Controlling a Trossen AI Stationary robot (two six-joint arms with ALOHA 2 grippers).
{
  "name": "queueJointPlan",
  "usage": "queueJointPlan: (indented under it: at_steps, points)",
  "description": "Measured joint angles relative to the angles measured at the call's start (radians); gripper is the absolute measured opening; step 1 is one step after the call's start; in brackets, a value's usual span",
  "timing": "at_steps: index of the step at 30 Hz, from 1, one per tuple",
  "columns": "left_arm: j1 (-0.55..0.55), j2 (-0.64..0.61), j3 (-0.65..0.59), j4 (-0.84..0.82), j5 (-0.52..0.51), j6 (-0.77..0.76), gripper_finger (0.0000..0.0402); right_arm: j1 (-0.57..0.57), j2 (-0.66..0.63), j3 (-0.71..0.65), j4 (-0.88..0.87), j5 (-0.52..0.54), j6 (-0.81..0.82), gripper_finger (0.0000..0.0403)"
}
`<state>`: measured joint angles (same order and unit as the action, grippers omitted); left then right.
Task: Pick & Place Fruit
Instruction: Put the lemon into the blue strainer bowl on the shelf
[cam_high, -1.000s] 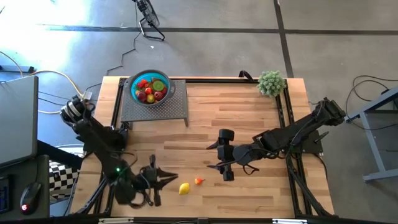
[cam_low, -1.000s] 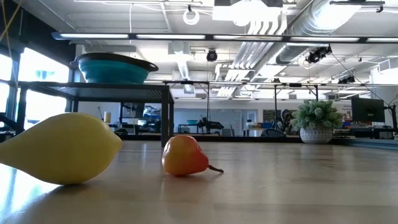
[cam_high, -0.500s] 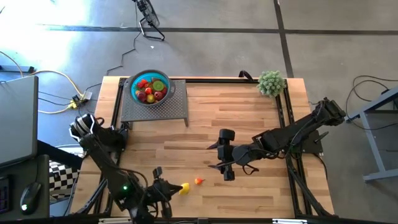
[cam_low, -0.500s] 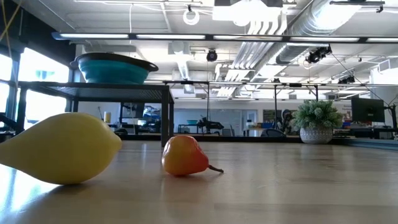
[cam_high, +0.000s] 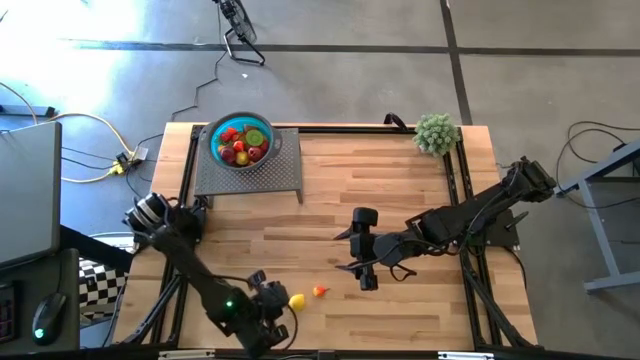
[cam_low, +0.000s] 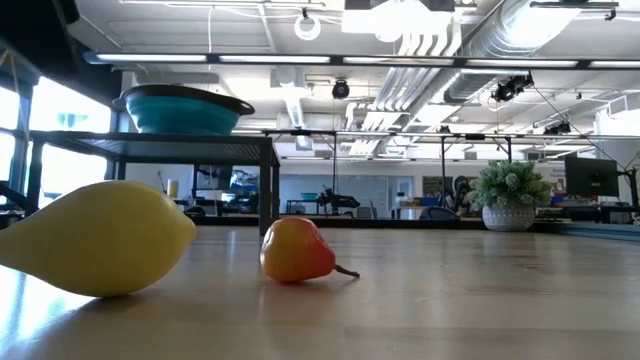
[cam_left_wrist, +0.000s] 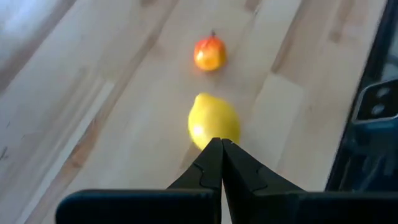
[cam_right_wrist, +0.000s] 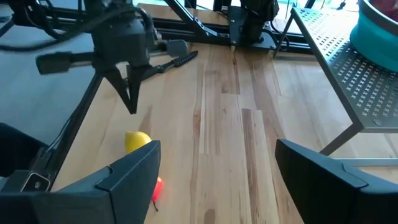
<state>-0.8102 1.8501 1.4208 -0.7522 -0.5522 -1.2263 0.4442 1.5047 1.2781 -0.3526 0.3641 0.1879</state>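
While the right gripper (cam_high: 357, 252) waits wide open and empty, the left gripper (cam_left_wrist: 220, 149), fingers pressed together holding nothing, hangs just beside the lemon (cam_left_wrist: 213, 121), apparently misaligned for grasping.

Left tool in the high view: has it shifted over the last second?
Yes. The left tool has swung toward the table's near edge and closer to the yellow lemon, which stayed put; its jaws are now shut just above it.

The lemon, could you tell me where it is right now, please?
In the high view the lemon lies on the table's near edge, left of centre, between the shut left hand and the small orange fruit.
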Motion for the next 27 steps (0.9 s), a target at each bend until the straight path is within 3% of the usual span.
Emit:
queueJointPlan:
  at_steps: [11,15,19,27]
  points:
    - [0.071,0.003,0.000,-0.007,0.060,0.006,0.0000,0.000,0.000,0.000,-0.011,0.000,-0.001,0.0309]
    - [0.097,0.003,0.000,-0.007,0.136,0.044,0.0009,0.000,0.000,0.000,-0.028,0.000,-0.001,0.0309]
    - [0.113,0.003,0.000,-0.007,0.170,0.055,0.0049,0.000,0.000,0.000,-0.040,0.000,-0.001,0.0309]
    - [0.117,0.002,0.000,-0.006,0.179,0.076,0.0183,-0.002,0.000,0.000,-0.040,0.000,-0.008,0.0309]
